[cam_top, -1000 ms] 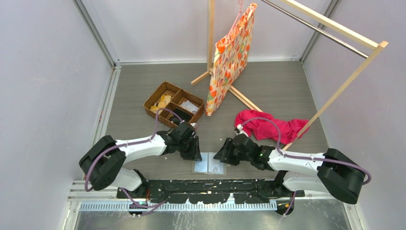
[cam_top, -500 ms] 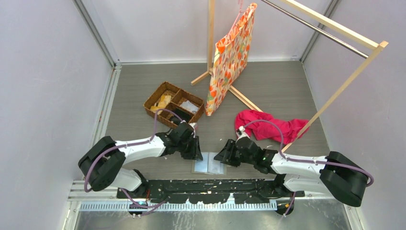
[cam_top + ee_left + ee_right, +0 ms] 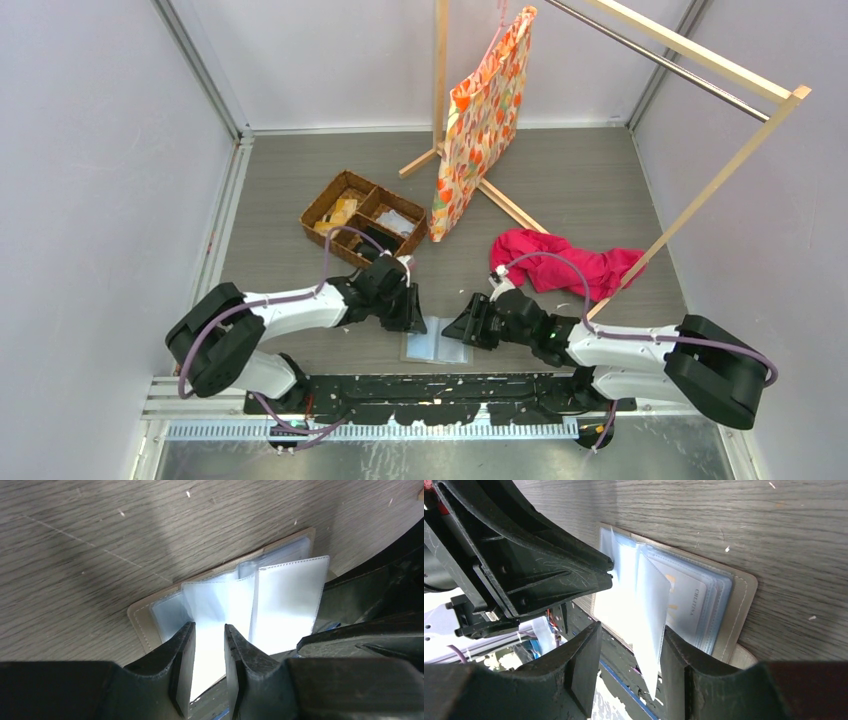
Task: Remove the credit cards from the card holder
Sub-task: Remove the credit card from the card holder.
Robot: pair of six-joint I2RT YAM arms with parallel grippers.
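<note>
The card holder (image 3: 436, 346) lies spread open at the table's near edge, its grey-olive cover (image 3: 145, 630) down and its pale blue clear sleeves (image 3: 287, 597) fanned upward. One of the credit cards (image 3: 686, 605), whitish with faint print, sits inside a sleeve on the holder's right half. My left gripper (image 3: 412, 320) (image 3: 208, 630) is low over the left half, its jaws slightly apart, with a sleeve showing in the gap. My right gripper (image 3: 458, 328) (image 3: 631, 632) is open astride a raised sleeve (image 3: 649, 615) that leans on its right finger (image 3: 676, 665).
A brown wicker divided basket (image 3: 362, 218) stands behind the left arm. A floral bag (image 3: 480, 120) hangs from a wooden rack (image 3: 700, 200) at the back. A red cloth (image 3: 565, 265) lies behind the right arm. The two grippers nearly meet over the holder.
The right gripper has crept left over the holder's right half, its jaws a touch wider. The left arm and the holder have hardly moved.
</note>
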